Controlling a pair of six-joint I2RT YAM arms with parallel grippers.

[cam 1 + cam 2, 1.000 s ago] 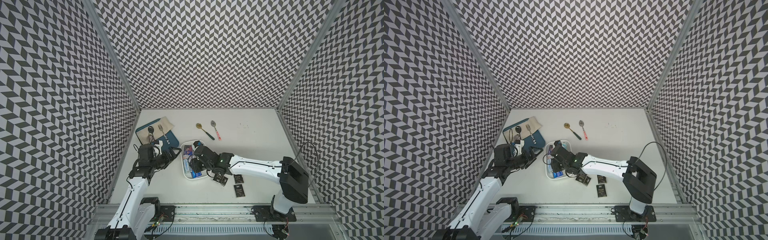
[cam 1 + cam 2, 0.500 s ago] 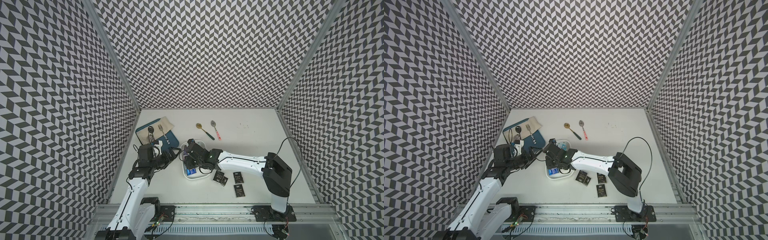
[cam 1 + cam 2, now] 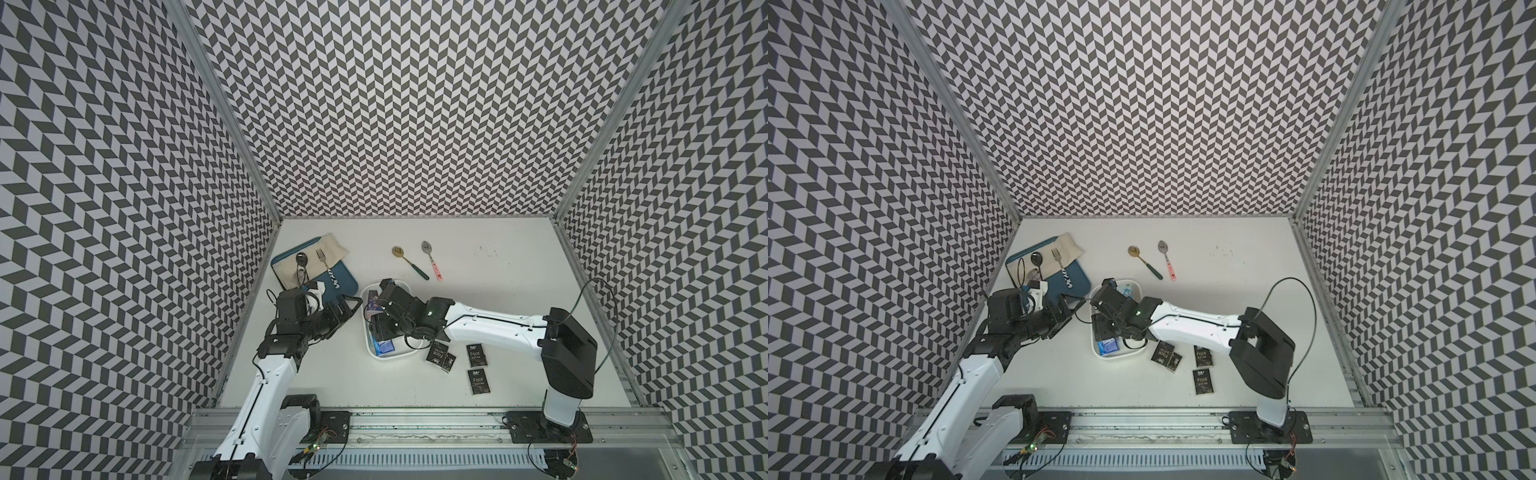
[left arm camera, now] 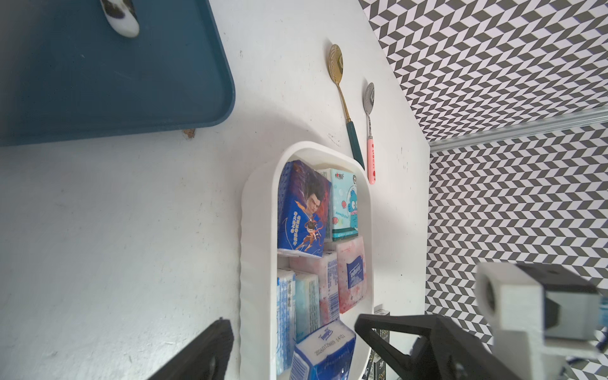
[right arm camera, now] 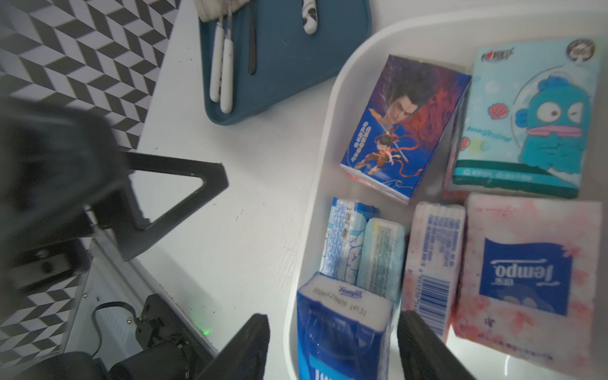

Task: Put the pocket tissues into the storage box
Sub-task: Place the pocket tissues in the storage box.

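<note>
The white storage box (image 3: 400, 355) (image 3: 1126, 355) sits mid-table with several pocket tissues in it: a blue cartoon packet (image 5: 404, 125), a teal one (image 5: 526, 121), white-pink ones (image 5: 526, 269) and pale blue ones (image 4: 297, 306). My right gripper (image 5: 332, 348) (image 3: 380, 330) hangs open over the box's near end. A blue Tempo packet (image 5: 345, 329) (image 4: 324, 352) stands between its fingers with a gap on each side. Several black "Face" packets (image 3: 476, 355) (image 3: 1203, 382) lie on the table right of the box. My left gripper (image 3: 345, 309) (image 4: 296, 345) is open and empty, just left of the box.
A teal-blue tray (image 3: 347, 286) (image 5: 283, 65) with a beige cloth, a fork and a spoon lies at the back left, close to my left gripper. Two spoons (image 3: 409, 262) (image 3: 432, 259) lie behind the box. The patterned walls close in on three sides.
My right gripper has shifted left over the box and its jaws have spread apart, leaving the blue Tempo packet free between them. The left arm has not moved.
</note>
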